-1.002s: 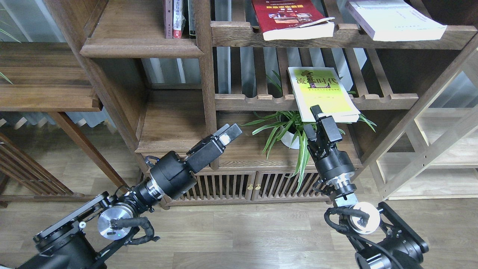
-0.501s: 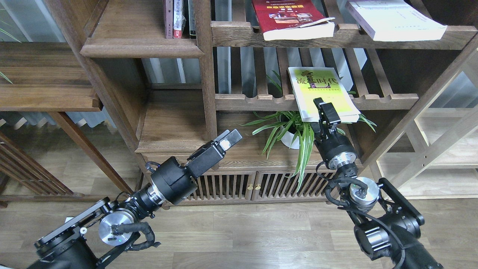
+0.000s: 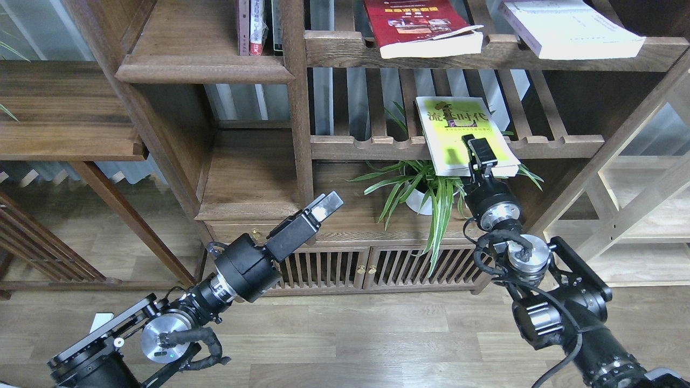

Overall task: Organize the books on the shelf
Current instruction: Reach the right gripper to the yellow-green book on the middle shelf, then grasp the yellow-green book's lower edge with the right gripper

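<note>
Lying right of frame centre, the yellow-green paperback with black characters (image 3: pixel 463 134) overhangs the slatted dark-wood rack's scalloped rail (image 3: pixel 372 144). The right gripper (image 3: pixel 481 155) overlaps its near edge; whether it grips, I cannot tell. The left gripper (image 3: pixel 325 206), lower centre, looks open and empty.

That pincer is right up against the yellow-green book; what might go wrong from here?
1. The yellow-green book lies on a slatted rack with its near end sticking out past the front rail. If the right pincer nudges it or grips badly, it may tip off.
2. A potted plant sits just below, so a falling book would likely hit it.
3. The red book above also overhangs its rail; a jolt to the bookcase might shift it.
</note>
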Robot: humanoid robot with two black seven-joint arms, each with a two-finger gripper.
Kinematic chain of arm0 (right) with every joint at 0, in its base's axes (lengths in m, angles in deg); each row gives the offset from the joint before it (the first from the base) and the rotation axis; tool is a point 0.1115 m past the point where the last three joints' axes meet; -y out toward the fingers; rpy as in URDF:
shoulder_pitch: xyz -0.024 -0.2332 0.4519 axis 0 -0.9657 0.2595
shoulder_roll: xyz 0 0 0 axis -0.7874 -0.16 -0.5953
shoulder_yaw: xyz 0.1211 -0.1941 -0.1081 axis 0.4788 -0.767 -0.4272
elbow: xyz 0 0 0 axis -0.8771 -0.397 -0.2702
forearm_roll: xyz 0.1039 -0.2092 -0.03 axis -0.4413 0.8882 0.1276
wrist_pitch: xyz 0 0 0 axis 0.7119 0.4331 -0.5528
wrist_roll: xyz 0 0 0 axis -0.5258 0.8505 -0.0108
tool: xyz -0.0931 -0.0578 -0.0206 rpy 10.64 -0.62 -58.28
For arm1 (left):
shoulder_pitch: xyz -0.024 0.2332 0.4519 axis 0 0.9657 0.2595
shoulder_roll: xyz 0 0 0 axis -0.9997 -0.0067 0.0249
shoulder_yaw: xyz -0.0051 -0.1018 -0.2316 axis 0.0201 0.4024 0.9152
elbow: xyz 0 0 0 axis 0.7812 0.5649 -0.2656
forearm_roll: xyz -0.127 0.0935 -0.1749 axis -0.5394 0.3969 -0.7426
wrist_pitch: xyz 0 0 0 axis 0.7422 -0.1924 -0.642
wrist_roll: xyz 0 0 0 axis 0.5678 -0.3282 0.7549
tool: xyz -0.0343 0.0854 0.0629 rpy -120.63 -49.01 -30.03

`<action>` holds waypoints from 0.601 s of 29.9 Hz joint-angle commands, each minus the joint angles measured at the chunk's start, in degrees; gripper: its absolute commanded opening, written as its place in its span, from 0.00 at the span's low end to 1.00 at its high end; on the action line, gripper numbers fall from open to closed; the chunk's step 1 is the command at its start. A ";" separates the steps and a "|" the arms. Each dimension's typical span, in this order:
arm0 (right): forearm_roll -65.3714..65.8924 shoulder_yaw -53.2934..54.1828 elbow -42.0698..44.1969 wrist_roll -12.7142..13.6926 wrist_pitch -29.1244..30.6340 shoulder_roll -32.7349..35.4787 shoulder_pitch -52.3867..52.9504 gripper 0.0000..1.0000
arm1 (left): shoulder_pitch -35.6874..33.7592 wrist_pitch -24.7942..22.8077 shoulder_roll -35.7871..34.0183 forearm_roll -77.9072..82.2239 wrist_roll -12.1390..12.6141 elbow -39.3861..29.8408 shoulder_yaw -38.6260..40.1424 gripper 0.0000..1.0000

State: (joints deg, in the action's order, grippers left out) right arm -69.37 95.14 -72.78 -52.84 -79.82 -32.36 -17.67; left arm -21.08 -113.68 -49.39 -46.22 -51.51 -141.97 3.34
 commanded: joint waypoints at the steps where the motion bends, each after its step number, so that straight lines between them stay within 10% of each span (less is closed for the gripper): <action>1: 0.00 0.37 0.79 0.01 -0.20 0.00 0.27 0.99 | 0.00 0.00 0.08 0.00 0.01 0.01 0.02 1.00; 18: 0.18 0.19 7.47 0.10 -0.37 -0.09 4.32 0.85 | 0.18 0.00 0.35 0.00 -0.17 0.62 0.10 1.00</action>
State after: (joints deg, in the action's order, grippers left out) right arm -69.29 95.38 -65.89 -52.82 -80.17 -32.40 -13.79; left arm -20.95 -113.68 -49.03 -46.22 -51.64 -141.49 3.45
